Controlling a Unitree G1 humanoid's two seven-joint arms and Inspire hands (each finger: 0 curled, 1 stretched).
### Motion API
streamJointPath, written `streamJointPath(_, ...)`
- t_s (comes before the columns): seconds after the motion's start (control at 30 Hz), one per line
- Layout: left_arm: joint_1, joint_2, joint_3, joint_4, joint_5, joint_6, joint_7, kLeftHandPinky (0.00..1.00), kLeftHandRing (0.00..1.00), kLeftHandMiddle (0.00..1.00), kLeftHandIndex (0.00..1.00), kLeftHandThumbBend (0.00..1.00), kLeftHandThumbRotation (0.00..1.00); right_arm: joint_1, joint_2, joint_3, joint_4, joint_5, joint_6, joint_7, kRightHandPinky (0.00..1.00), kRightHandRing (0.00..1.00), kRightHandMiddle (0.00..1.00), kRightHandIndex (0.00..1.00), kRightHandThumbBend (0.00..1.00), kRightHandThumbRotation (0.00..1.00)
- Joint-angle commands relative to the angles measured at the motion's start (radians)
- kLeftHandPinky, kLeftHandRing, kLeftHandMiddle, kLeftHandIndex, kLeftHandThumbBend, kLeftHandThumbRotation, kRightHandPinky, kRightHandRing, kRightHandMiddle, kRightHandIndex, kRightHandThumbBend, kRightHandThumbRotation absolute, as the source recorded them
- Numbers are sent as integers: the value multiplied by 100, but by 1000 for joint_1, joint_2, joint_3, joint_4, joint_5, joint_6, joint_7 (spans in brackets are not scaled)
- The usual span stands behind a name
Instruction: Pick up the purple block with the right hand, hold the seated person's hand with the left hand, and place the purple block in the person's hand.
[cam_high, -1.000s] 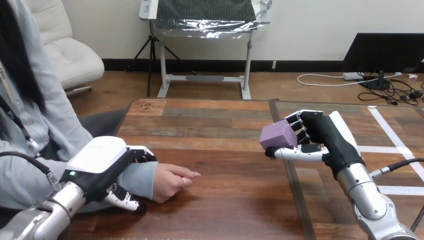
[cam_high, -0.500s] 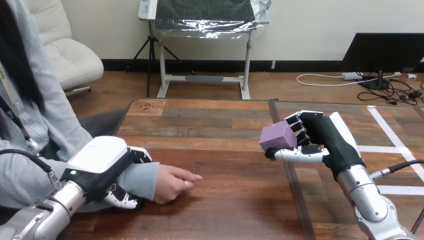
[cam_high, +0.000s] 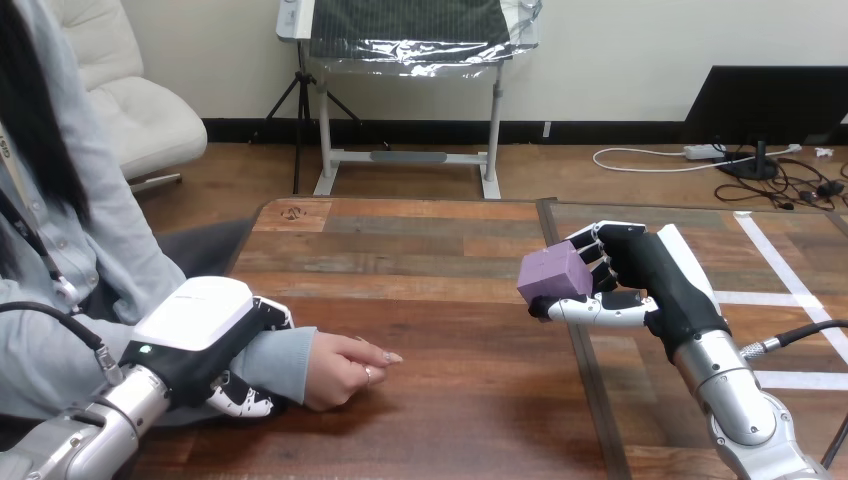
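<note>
My right hand (cam_high: 640, 275) is raised above the table at the right, its fingers and thumb curled round the purple block (cam_high: 556, 272), which sits at its fingertips and faces left. At the left, the person's hand (cam_high: 345, 370) rests on the table with its fingers loosely curled, palm down. My left hand (cam_high: 205, 335) lies over the person's forearm just behind the wrist, fingers curled over the top of the sleeve and thumb curled under it. The block is about a hand's length to the right of the person's hand and higher.
The wooden table (cam_high: 450, 240) runs from the person at the left to white tape lines (cam_high: 790, 285) at the right. A dark seam (cam_high: 575, 340) divides the tabletop below the block.
My left hand and the person's forearm have shifted slightly down and left. The right hand with the block has stayed almost still.
</note>
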Motion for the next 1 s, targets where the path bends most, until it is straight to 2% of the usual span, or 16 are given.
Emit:
streamJointPath(0.0, -47, 10, -27, 37, 8, -3, 13, 41, 41, 44, 46, 90, 1, -34, 2, -21, -60, 19, -30, -2, 33, 37, 44, 50, 75, 0)
streamJointPath(0.43, -48, 3, -28, 42, -10, -3, 25, 36, 37, 40, 41, 84, 0, -35, 6, -20, -52, 19, -36, 0, 33, 37, 43, 50, 75, 0)
streamJointPath(0.8, -46, 6, -35, 29, 1, -20, 78, 34, 34, 38, 39, 84, 0, -36, 16, -18, -50, 21, -32, 6, 33, 37, 44, 50, 74, 0)
streamJointPath(0.97, -43, 9, -34, 12, -4, -28, 85, 32, 33, 38, 39, 85, 0, -37, 23, -18, -49, 24, -27, 11, 33, 37, 44, 50, 74, 0)
